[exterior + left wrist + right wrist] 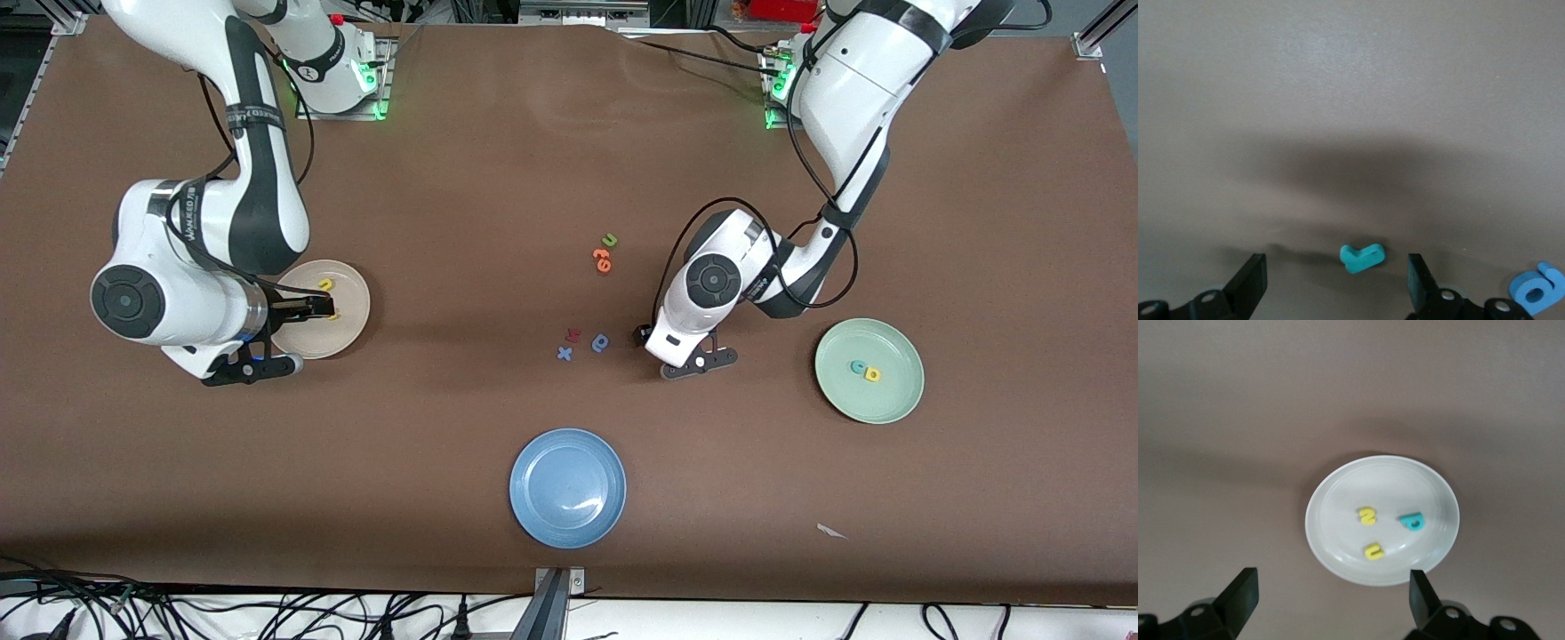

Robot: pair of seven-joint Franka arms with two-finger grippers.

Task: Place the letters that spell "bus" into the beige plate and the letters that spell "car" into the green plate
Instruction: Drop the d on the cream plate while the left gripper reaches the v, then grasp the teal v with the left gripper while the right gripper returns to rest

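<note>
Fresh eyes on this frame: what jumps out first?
The beige plate at the right arm's end already holds all of "bus": yellow s, yellow u, teal b, with the right gripper open above it. The left gripper hangs open over the teal r on the table. The green plate holds two letters.

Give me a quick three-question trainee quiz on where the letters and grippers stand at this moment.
1. True or false: the right gripper, open, is over the beige plate, which holds b, u and s.
2. Which "car" letter is missing from the green plate? A) c B) a C) r
3. Fill in: the open left gripper hangs over the teal ___.
Key: 1 true; 2 C; 3 r.
</note>
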